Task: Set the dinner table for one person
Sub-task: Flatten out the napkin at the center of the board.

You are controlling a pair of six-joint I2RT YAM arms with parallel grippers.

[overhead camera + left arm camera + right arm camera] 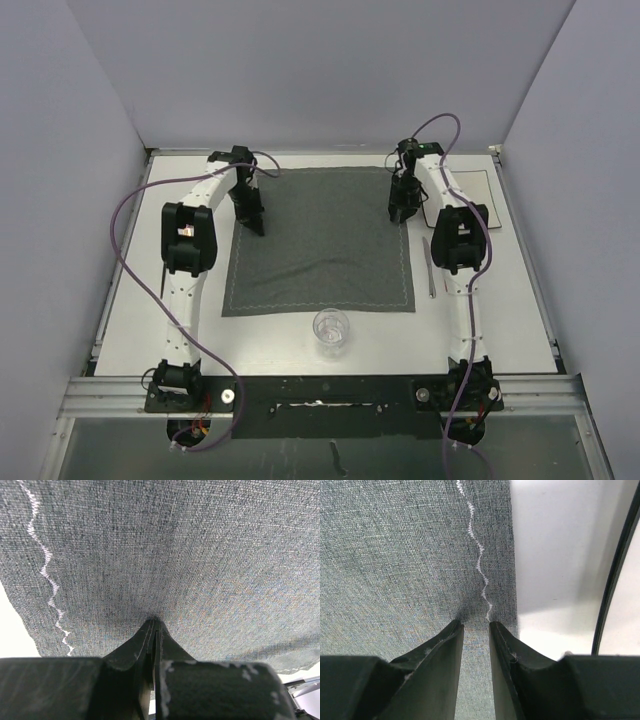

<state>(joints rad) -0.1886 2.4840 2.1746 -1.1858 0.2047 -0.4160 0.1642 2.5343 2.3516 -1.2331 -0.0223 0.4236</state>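
Note:
A dark grey stitched placemat [320, 250] lies flat in the middle of the white dinner table [130, 300]. My left gripper [256, 226] rests on the mat's left edge. In the left wrist view its jaws [154, 622] are shut, tips touching the cloth [175, 545], with no fold visible between them. My right gripper [400, 214] stands at the mat's right edge. In the right wrist view it [476, 624] is slightly open, tips down on the cloth [395, 555] beside the white zigzag stitching [479, 565], bare table [550, 540] just to the right.
A clear glass [331, 328] stands on the table just in front of the mat's near edge. A slim metal utensil [430, 268] lies right of the mat, beside the right arm. A white square plate [480, 190] sits at the far right, partly behind that arm.

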